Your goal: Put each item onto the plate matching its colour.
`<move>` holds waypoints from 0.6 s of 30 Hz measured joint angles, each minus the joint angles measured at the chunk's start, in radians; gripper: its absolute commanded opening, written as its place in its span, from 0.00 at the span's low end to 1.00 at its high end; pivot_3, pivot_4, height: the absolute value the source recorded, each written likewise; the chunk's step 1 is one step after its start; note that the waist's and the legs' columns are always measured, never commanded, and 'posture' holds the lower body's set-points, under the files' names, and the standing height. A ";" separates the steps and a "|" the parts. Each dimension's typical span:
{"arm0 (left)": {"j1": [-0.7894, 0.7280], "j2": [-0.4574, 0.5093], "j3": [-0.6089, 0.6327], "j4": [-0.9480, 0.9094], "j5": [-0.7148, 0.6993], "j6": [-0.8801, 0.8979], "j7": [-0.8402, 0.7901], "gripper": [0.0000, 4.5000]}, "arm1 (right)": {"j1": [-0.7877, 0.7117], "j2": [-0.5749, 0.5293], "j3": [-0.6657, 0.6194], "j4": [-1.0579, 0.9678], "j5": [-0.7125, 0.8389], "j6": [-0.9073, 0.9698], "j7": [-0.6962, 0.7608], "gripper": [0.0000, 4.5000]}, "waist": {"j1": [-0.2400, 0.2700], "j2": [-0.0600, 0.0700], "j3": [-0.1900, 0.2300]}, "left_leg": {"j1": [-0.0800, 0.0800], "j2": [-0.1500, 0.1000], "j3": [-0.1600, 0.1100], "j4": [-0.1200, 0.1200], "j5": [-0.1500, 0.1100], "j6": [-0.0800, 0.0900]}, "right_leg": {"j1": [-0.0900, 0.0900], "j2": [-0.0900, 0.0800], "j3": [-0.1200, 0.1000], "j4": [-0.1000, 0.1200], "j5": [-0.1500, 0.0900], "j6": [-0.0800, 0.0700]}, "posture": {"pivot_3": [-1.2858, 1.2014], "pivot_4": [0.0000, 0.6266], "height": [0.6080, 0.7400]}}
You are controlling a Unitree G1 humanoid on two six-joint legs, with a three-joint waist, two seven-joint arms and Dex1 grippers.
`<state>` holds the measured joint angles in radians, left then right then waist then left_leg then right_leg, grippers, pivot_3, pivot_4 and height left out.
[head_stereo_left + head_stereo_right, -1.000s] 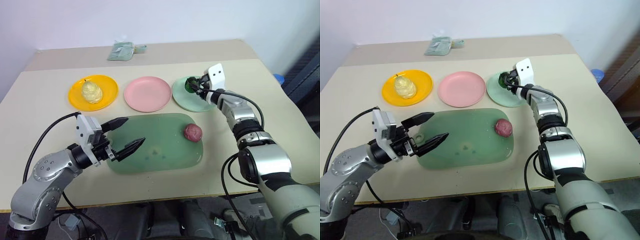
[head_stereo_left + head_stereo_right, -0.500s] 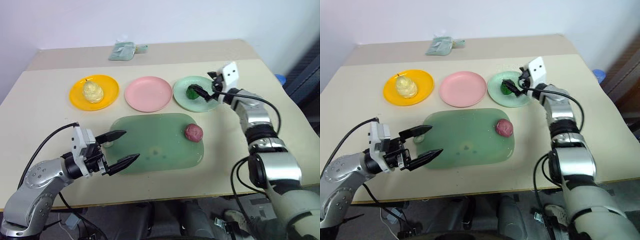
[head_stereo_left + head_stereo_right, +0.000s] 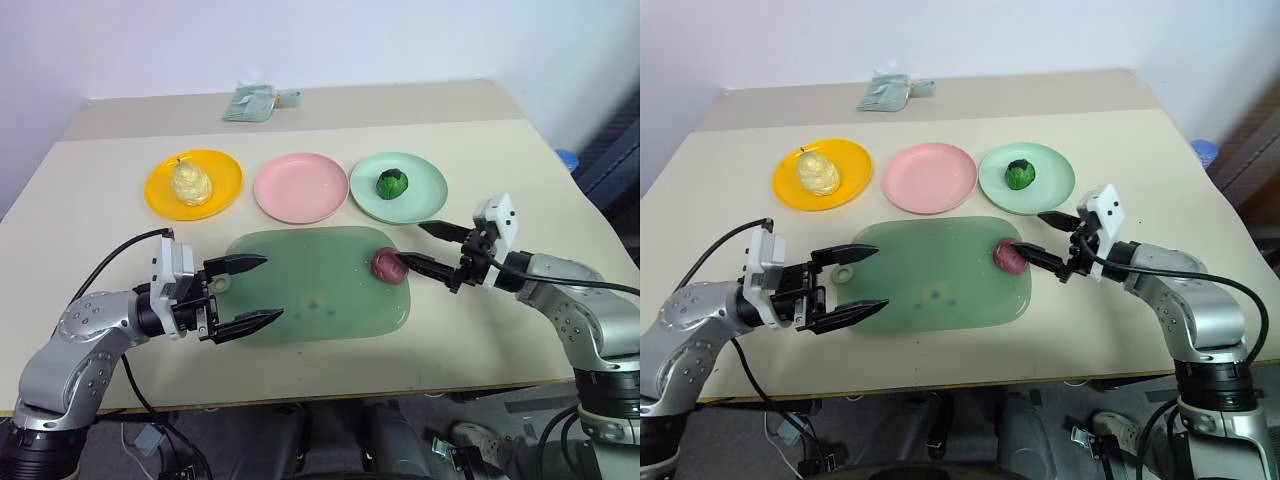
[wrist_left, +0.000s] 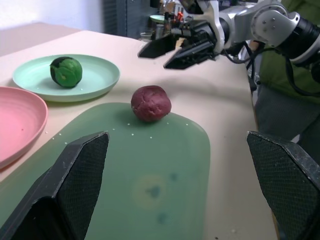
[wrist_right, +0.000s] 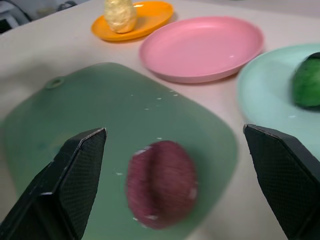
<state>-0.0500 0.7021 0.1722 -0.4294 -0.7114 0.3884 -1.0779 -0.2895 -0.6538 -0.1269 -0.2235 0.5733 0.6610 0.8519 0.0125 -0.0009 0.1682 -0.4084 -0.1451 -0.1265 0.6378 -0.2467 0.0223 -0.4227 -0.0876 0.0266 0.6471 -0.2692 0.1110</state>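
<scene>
**On the table, both grippers wide and empty**

At the right end of the green mat (image 3: pixel 315 285), the right gripper (image 3: pixel 432 250) hangs with its two black fingers spread wide, holding nothing. The lower fingertip sits just beside the maroon lump (image 3: pixel 387 265); whether it touches is hard to say. The lump lies on the mat's right corner, off any plate.

The left gripper (image 3: pixel 252 293) is likewise spread wide and empty, poised over the mat's left end, near the handle hole (image 3: pixel 219 284).

The dark green ball (image 3: pixel 391 184) rests on the mint plate (image 3: pixel 425 192). The pale yellow pear (image 3: pixel 189 181) stands on the yellow-orange plate (image 3: pixel 222 190). The pink plate (image 3: pixel 300 187) between them carries nothing.

At the table's (image 3: pixel 90 230) far edge lies a small greenish packet (image 3: pixel 251 102); any printing on it is too small to read. No other writing or labels can be made out.
</scene>
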 measured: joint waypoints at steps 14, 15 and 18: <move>0.089 0.001 0.011 -0.033 0.003 0.010 0.027 1.00 | -0.036 0.081 0.153 0.153 -0.121 -0.086 -0.002 0.69 | 0.000 0.000 0.000 | 0.000 0.000 0.000 0.000 0.003 -0.005 | 0.000 0.000 0.000 0.000 0.000 0.000 | 0.52 0.24 1.00; 0.095 0.001 0.012 -0.039 0.003 0.009 0.033 1.00 | -0.044 0.087 0.154 0.159 -0.125 -0.092 -0.002 0.58 | 0.000 0.000 0.000 | 0.000 0.000 0.000 0.000 0.003 -0.005 | 0.000 0.000 0.000 0.000 0.000 0.000 | 0.52 0.24 1.00; 0.118 -0.006 0.026 -0.050 0.004 -0.007 0.052 1.00 | -0.065 0.091 0.155 0.168 -0.138 -0.111 -0.002 0.43 | 0.000 0.000 0.000 | 0.000 0.000 0.000 0.000 0.003 -0.005 | 0.000 0.000 0.000 0.000 0.000 0.000 | 0.52 0.24 1.00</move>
<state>0.0682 0.6964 0.1981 -0.4795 -0.7069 0.3818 -1.0262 -0.3545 -0.5627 0.0285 -0.0558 0.4354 0.5502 0.8501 0.0125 -0.0010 0.1681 -0.4084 -0.1451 -0.1263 0.6381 -0.2435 0.0169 -0.4224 -0.0876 0.0265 0.6470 -0.2691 0.1111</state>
